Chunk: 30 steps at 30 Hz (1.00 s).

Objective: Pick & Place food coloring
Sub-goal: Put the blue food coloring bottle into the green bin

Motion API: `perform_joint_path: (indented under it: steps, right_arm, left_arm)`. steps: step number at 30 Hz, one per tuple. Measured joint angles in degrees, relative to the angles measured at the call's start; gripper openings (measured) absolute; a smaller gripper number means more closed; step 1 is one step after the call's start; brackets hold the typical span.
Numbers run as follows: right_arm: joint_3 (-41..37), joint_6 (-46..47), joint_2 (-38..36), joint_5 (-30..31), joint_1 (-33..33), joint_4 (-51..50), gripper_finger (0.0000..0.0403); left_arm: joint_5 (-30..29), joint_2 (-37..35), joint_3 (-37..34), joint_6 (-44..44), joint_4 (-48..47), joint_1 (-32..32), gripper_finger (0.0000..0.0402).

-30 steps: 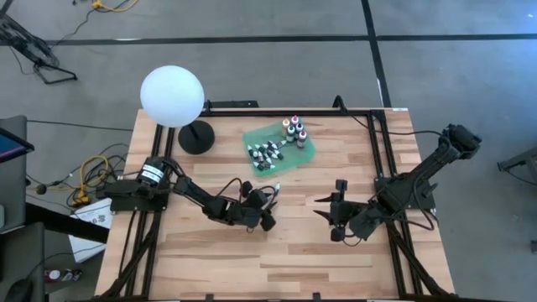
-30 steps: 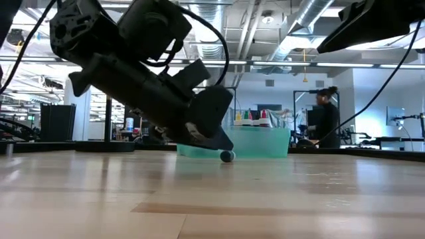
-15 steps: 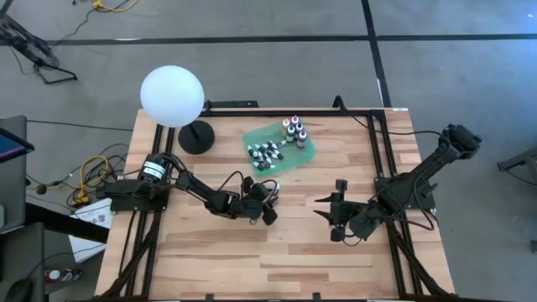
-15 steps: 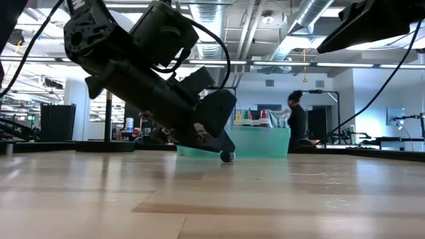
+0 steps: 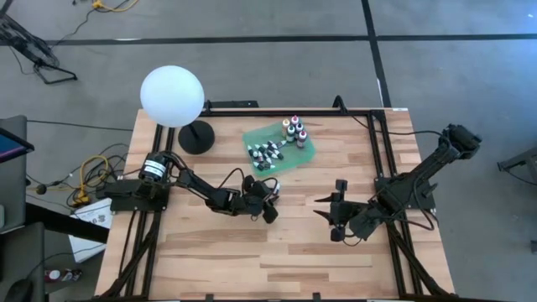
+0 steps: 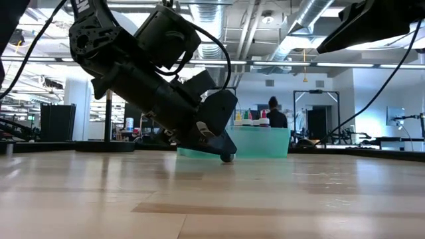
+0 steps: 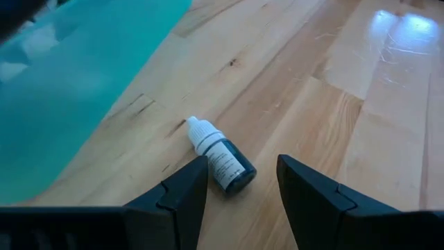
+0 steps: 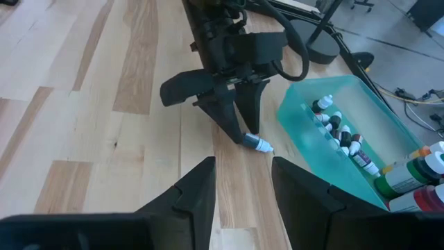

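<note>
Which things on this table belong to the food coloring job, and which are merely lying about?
Part of the job:
- dropper bottle lying on the wood between the open fingers of the left gripper
- bottles standing in the green tray
- droppers in that tray

Just there:
- white globe lamp
- right gripper, waiting open

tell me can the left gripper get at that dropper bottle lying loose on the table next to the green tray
Probably yes: the left gripper is open astride the dark dropper bottle, nothing between them, green tray off to one side.
</note>
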Motion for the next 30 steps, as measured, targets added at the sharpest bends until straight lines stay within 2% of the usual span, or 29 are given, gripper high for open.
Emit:
perform_joint_path:
  steps: [4, 11, 23, 30]
  right_arm:
    - [0.00, 0.00, 0.00, 0.02, 0.00, 0.00, 0.0134]
    - [0.02, 0.02, 0.00, 0.02, 0.00, 0.00, 0.0134]
    - [0.02, 0.02, 0.00, 0.02, 0.00, 0.00, 0.0134]
    - [0.02, 0.02, 0.00, 0.02, 0.00, 0.00, 0.0134]
  left_arm:
    - [2.11, -0.02, 0.00, -0.20, -0.04, 0.69, 0.0169]
    - [2.30, -0.04, -0.02, -0.20, -0.41, 0.79, 0.0166]
    - [2.62, -0.07, -0.02, 0.18, -1.36, 0.81, 0.0110]
    - [3.59, -0.09, -0.02, 0.93, -1.72, 0.79, 0.0094]
